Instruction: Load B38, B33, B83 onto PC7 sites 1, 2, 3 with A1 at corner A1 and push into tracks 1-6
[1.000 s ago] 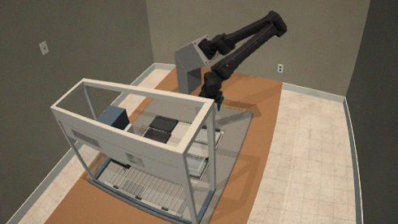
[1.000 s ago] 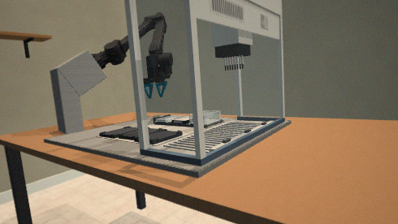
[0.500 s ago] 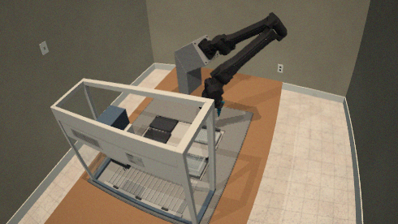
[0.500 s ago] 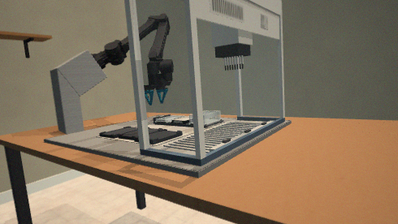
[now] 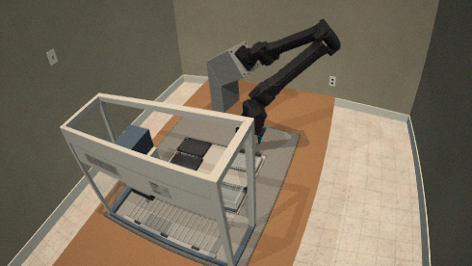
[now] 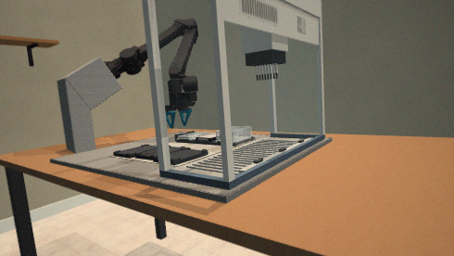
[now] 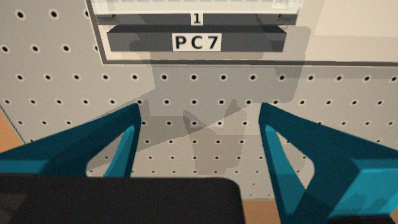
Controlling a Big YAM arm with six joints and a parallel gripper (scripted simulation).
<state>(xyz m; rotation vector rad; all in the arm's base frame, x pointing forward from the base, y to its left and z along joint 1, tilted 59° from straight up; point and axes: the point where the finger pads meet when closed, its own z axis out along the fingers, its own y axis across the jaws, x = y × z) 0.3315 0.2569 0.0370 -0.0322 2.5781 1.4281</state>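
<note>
My gripper [image 7: 199,111] is open and empty. It hangs above the grey perforated board, just short of the handle end of carrier PC7 [image 7: 196,42]. The handle carries the label PC7, and the mark 1 sits just behind it. The edge of a pale gridded plate [image 7: 197,5] shows on site 1 at the top of the wrist view. In the exterior view the gripper [image 6: 177,118] hovers well above the deck, and the carrier [image 6: 213,136] lies behind the frame post with pale items on it. In the top view the gripper [image 5: 260,136] is at the frame's far right corner.
The dark plate nests [image 6: 159,152] lie in a row on the deck and also show in the top view [image 5: 193,151]. The white instrument frame [image 5: 159,145] stands over the rails [image 6: 245,155]. A pipetting head [image 6: 271,62] hangs inside. The arm's grey pedestal [image 6: 79,107] stands at the back.
</note>
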